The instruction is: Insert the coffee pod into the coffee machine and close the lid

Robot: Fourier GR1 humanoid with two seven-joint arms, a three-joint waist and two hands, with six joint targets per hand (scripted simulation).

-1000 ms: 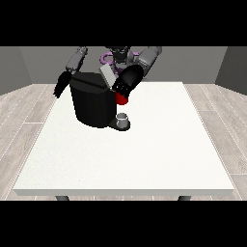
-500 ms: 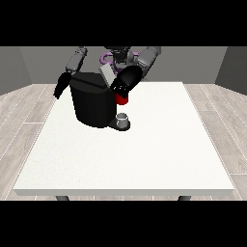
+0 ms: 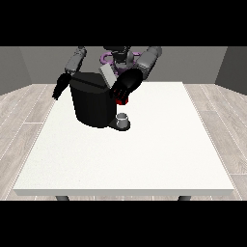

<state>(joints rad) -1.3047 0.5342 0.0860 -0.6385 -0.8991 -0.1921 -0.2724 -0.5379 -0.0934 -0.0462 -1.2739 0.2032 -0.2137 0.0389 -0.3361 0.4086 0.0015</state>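
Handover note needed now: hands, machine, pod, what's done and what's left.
Robot hand at the view's right: over the front of the coffee machine, just above a red thing at the machine; finger pose unclear.
Robot hand at the view's left: hanging beside the machine's left side, holding nothing visible.
Lid: tilted up, not closed.
Grey cup sits at the machine's base.
Pod: not plainly visible.
Left: confirm pod is in, close lid.

A large white table (image 3: 144,159) fills most of the view — its top plain and evenly lit, its front edge thin and pale. Two dark legs (image 3: 61,198) show beneath that edge. Around it lies a floor (image 3: 21,116) of light grey-brown planks. Behind, grey walls (image 3: 202,62) meet at dim corners — darker toward the right.
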